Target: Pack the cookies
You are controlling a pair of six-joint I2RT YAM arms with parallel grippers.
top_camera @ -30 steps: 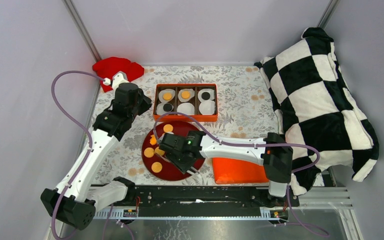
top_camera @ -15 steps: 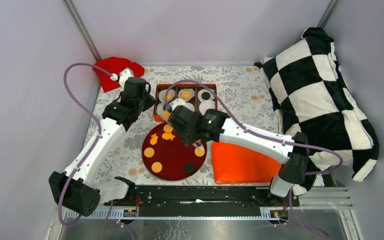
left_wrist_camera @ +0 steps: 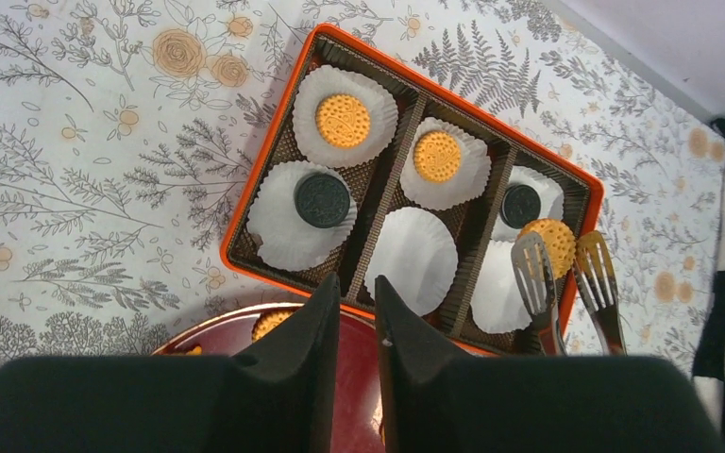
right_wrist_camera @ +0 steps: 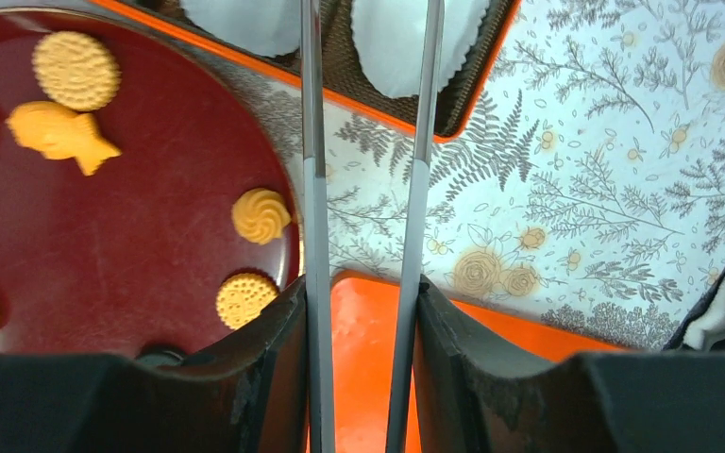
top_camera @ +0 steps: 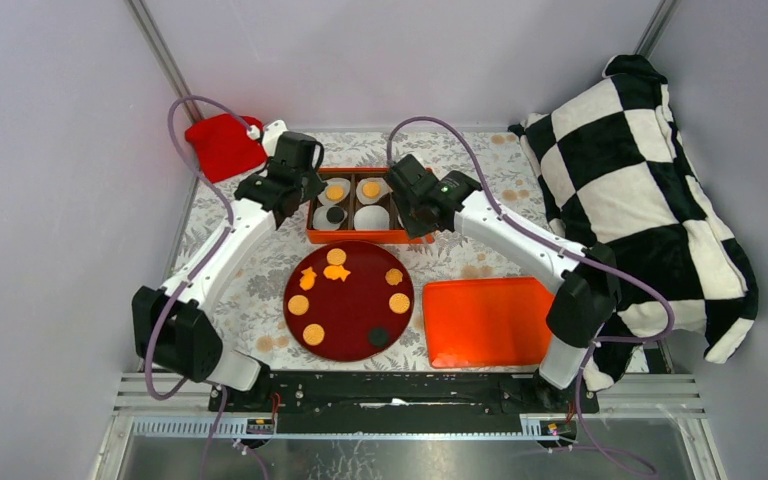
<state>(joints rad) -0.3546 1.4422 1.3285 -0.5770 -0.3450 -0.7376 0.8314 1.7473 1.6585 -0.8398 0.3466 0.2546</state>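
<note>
Several cookies lie on the dark red plate [top_camera: 350, 312]: tan discs [top_camera: 299, 304], a fish shape [top_camera: 337, 272] and a black disc [top_camera: 379, 336]. The orange box [top_camera: 368, 238] holds white paper cups; four carry cookies [left_wrist_camera: 343, 120], two are empty. My right gripper [top_camera: 415, 208] is shut on metal tongs [left_wrist_camera: 566, 283], which grip a tan cookie [left_wrist_camera: 549, 241] over the box's right column. In the right wrist view the gripper [right_wrist_camera: 363, 293] clamps the tong arms [right_wrist_camera: 311, 142]. My left gripper [left_wrist_camera: 357, 288] is shut and empty above the box's near-left edge [top_camera: 310, 200].
An orange lid [top_camera: 485, 320] lies right of the plate. A red cloth [top_camera: 222, 145] sits at the far left corner. A black-and-white checkered pillow [top_camera: 640, 200] fills the right side. Walls close in the back and sides.
My right arm has swung from the plate up to the box's right side, carrying the tongs with a cookie. My left arm has moved farther back and right along the box.
</note>
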